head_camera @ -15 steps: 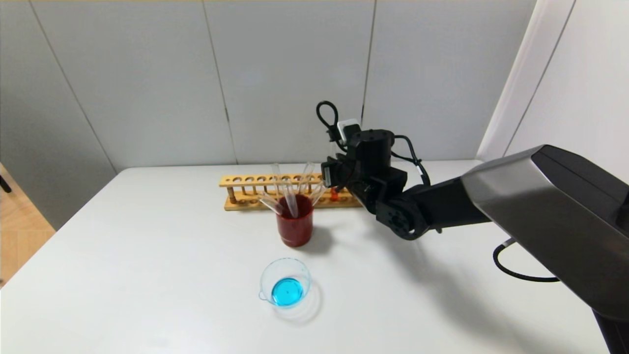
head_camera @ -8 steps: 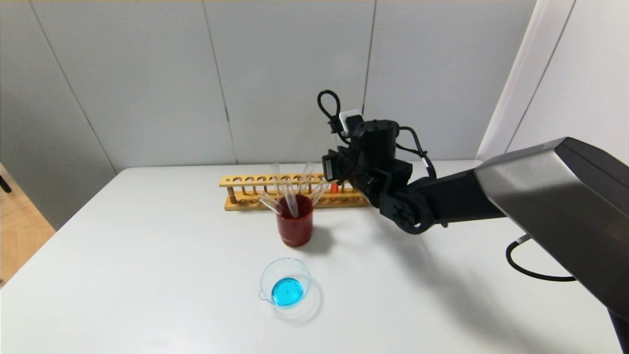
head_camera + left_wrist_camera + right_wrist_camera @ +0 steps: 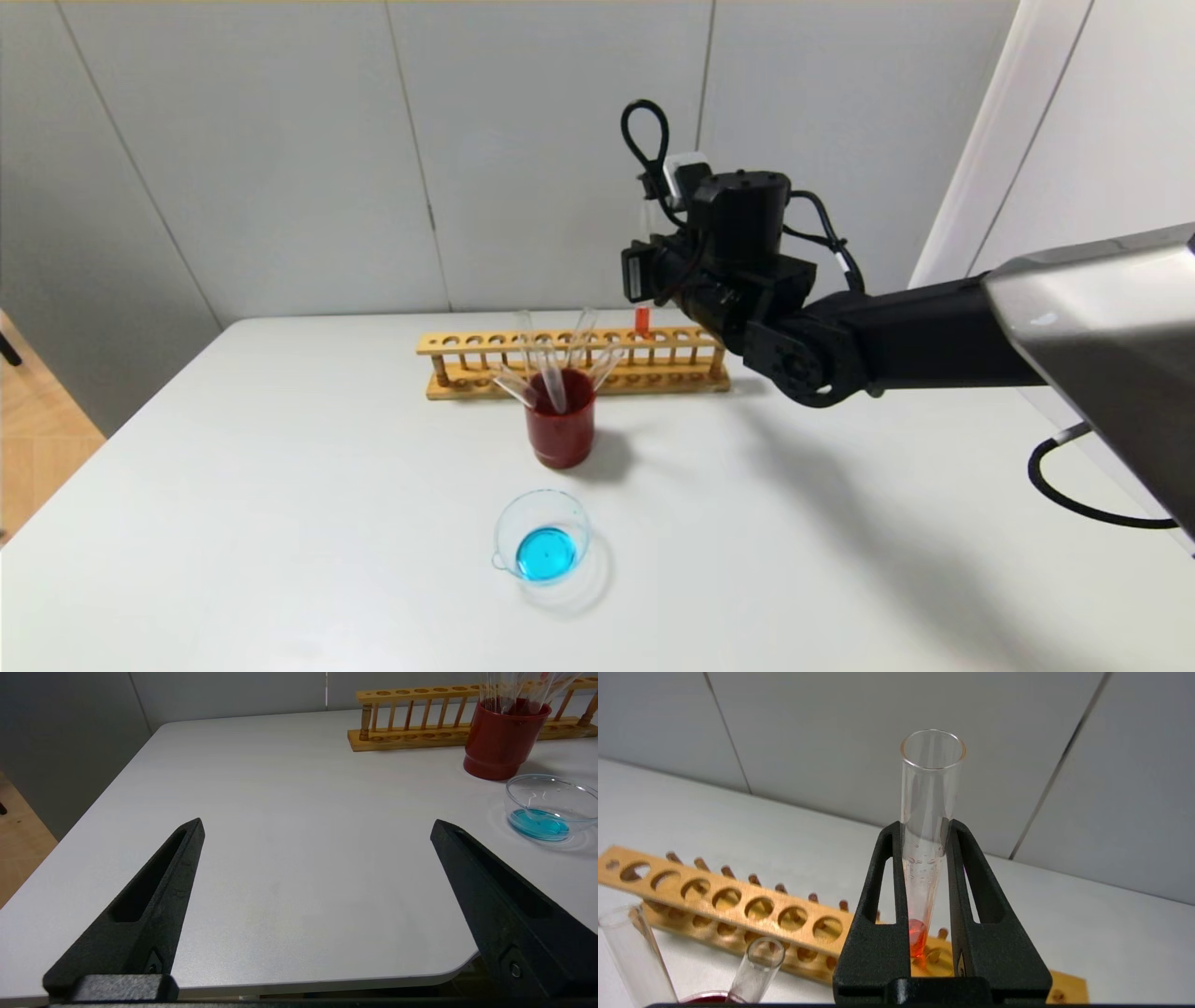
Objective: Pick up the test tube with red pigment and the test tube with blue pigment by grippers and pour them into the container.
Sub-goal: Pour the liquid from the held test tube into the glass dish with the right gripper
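Note:
My right gripper (image 3: pixel 924 828) is shut on the test tube with red pigment (image 3: pixel 928 812), a clear tube held upright with orange-red liquid (image 3: pixel 641 320) at its bottom. In the head view this gripper (image 3: pixel 646 280) hangs above the right part of the wooden rack, and the tube's tip is clear of the holes. The container (image 3: pixel 509 523), a low clear dish, sits near the table's front with blue liquid in it; its rim (image 3: pixel 546 781) also shows in the left wrist view. My left gripper (image 3: pixel 317 828) is open over the table's near left corner. The test tube with blue pigment is out of view.
A long wooden rack (image 3: pixel 476 343) stands at the back of the white table. A dark red cup (image 3: pixel 560 434) in front of it holds several colourless tubes (image 3: pixel 551 373) leaning outward. The table's left edge (image 3: pixel 93 812) drops to a wooden floor.
My right gripper has risen and shifted slightly right, lifting the red tube up out of the rack. The cup, dish and left gripper have not moved.

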